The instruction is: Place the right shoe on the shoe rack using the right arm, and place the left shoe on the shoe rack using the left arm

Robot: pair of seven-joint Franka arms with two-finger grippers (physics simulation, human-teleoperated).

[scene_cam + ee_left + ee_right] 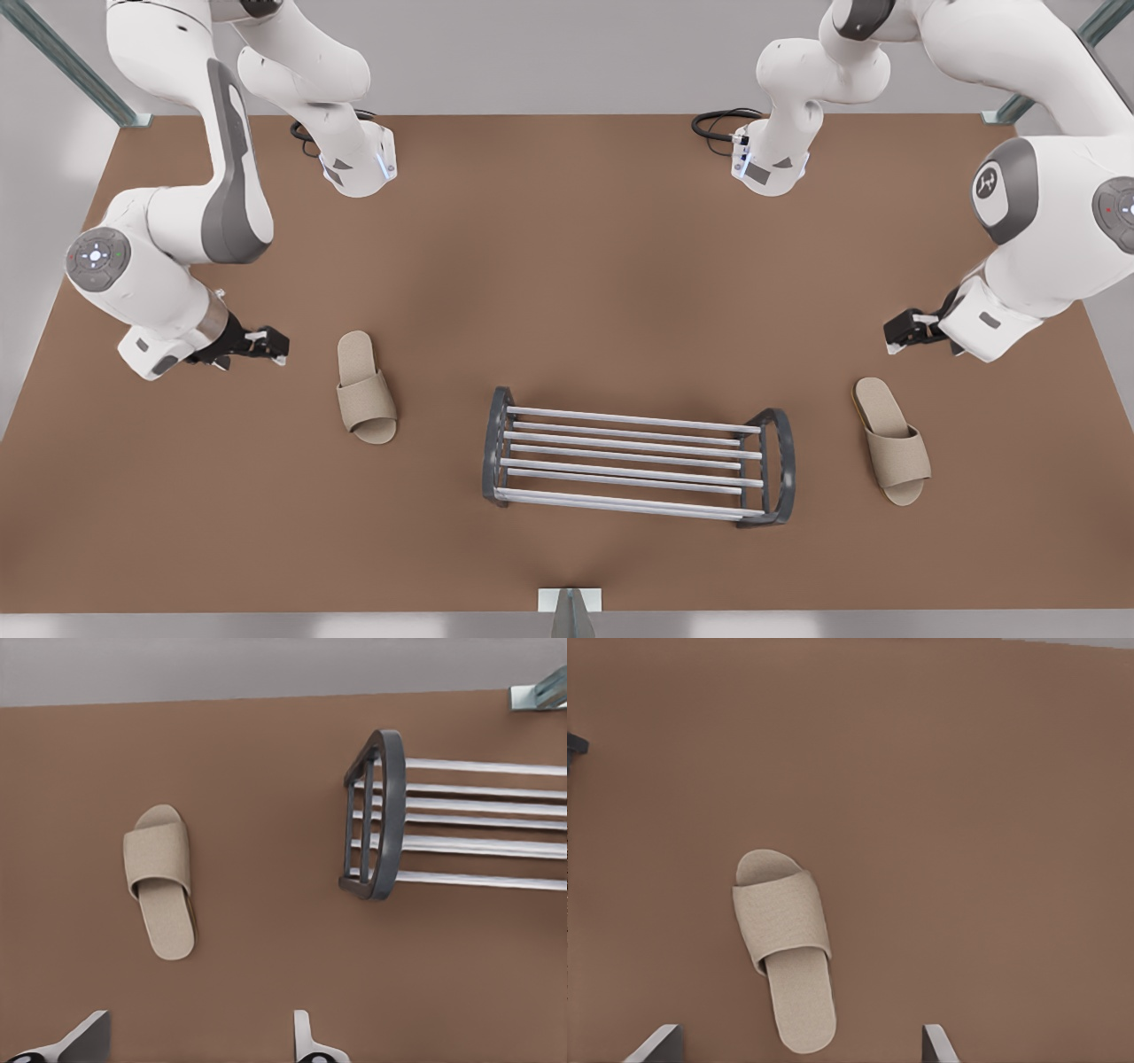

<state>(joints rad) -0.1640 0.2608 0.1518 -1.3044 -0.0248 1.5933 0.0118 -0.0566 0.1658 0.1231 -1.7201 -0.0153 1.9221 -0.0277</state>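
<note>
Soft straps may buckle: spread left pincer (199, 1038) hovers by beige woven slipper (159, 877), spread right pincer (799, 1041) by plain beige twin slipper (784, 939), flanking silver-rod rack (390, 815).

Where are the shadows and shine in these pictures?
Front view: soft even light, only a faint dark smudge on the table around the rack. Left wrist view: rods gleam; left slipper casts a thin shadow beyond the open left gripper. Right wrist view: right slipper almost shadowless ahead of the open right gripper.

The brown table (567, 266) carries three things. The shoe rack (633, 456) stands near the middle. The left shoe (365, 387) lies left of it, the right shoe (890, 440) right.
</note>
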